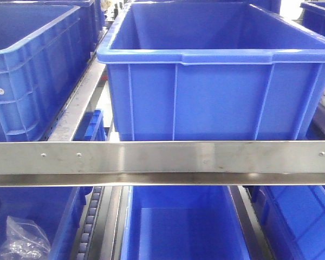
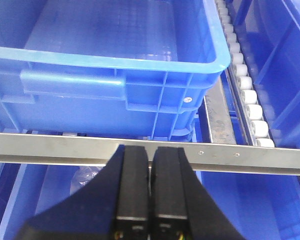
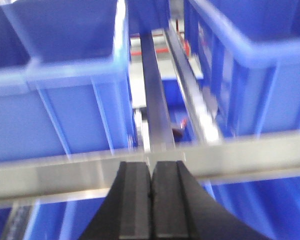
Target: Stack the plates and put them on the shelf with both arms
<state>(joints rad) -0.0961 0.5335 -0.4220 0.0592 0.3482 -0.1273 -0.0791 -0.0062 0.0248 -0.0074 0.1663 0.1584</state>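
Observation:
The plates are out of view in every frame. My left gripper (image 2: pixel 151 150) is shut with nothing between its black fingers; it hangs just in front of a steel shelf rail (image 2: pixel 240 157), below a blue bin (image 2: pixel 105 95). My right gripper (image 3: pixel 151 166) is also shut and empty, its tips against another steel rail (image 3: pixel 55 175) between blue bins; that view is blurred. Neither gripper shows in the front view.
The front view faces a rack: a steel crossbar (image 1: pixel 162 158), a large blue bin (image 1: pixel 216 81) above it, more blue bins (image 1: pixel 27 70) at left and below (image 1: pixel 179 227). A crumpled clear plastic bag (image 1: pixel 21 241) lies at lower left. Roller tracks (image 2: pixel 247 95) run beside the bins.

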